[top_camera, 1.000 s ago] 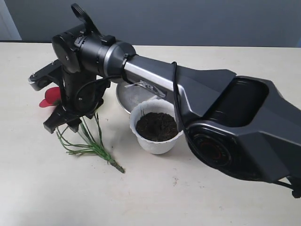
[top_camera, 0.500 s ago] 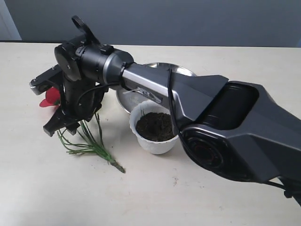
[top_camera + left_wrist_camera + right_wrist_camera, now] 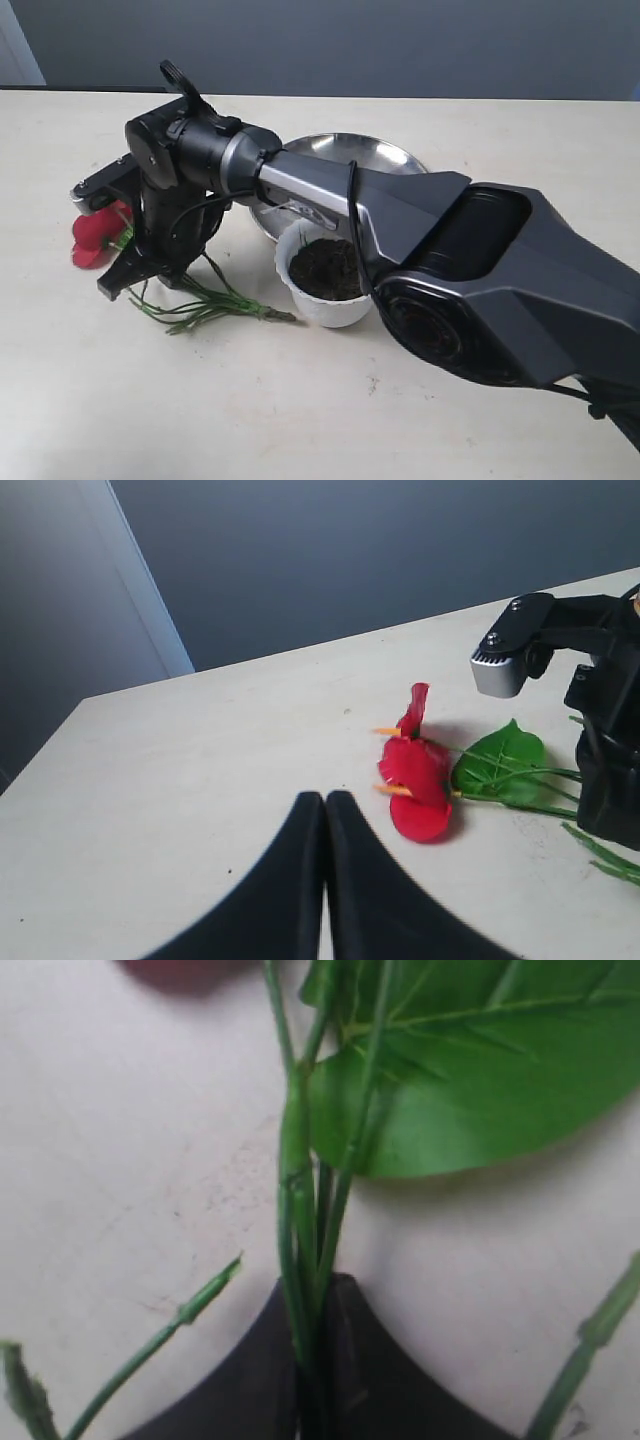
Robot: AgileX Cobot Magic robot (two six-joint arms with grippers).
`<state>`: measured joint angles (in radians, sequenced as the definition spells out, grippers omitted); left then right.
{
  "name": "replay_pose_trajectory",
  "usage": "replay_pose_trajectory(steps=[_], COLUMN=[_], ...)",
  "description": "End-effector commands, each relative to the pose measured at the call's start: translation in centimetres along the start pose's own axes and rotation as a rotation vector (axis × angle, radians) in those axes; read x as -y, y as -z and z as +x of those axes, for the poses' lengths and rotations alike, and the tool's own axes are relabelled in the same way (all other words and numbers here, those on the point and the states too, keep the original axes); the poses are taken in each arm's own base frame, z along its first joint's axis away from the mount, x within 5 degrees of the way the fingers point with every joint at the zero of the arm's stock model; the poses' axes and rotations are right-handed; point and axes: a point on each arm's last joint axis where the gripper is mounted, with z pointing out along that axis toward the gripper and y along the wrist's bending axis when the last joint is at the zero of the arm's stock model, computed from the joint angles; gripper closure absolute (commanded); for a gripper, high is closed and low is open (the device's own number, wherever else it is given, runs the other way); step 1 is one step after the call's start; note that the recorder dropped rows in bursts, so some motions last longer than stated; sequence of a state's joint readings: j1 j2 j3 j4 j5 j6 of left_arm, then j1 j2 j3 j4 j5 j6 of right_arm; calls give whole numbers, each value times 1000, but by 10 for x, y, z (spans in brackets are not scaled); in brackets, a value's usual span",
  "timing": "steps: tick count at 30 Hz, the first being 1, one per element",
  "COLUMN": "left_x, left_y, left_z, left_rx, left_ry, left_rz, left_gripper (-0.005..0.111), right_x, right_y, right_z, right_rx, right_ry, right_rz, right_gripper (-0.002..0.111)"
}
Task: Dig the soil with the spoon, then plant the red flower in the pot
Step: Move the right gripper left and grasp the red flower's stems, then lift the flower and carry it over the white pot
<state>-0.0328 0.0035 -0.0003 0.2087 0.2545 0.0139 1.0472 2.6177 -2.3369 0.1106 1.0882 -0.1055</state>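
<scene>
The red flower (image 3: 95,238) lies on the table left of the pot, its thin green stems (image 3: 215,305) trailing toward the pot. My right gripper (image 3: 133,275) reaches across it and is shut on the stems (image 3: 300,1190) just below the green leaf (image 3: 470,1080). The white scalloped pot (image 3: 330,305) holds dark soil (image 3: 325,268). A shiny strip (image 3: 300,212) under the right arm could be the spoon; I cannot tell. My left gripper (image 3: 324,798) is shut on nothing, hovering short of the blooms (image 3: 415,785).
A round steel plate (image 3: 370,152) sits just behind the pot, partly under the right arm (image 3: 420,215). That arm spans the table from the lower right to the flower. A dark wall runs behind the table's far edge.
The stems have swung round so their cut end points at the pot instead of the table's front. The blooms have slid down and left with the right gripper.
</scene>
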Motion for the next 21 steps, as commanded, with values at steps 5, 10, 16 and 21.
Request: replay_pose_trajectory(steps=[5,10,16,21], left_x=[0,0,0,0], left_y=[0,0,0,0], left_z=[-1,-1,-1,-1], left_rx=[14,14,14,14], left_ry=[8,8,8,8], left_rz=[0,0,0,0], left_gripper=[106,106,106,106], right_x=[-12,-23,-24,-25], right_y=[40,104,176,231], right_z=[-21,-45,-54,-51], right_rx=[190,450,658,776], right_ry=[-32,-82,-26,5], right_rz=[-98,-175,-103,-44], right_gripper=[108,108,108,108])
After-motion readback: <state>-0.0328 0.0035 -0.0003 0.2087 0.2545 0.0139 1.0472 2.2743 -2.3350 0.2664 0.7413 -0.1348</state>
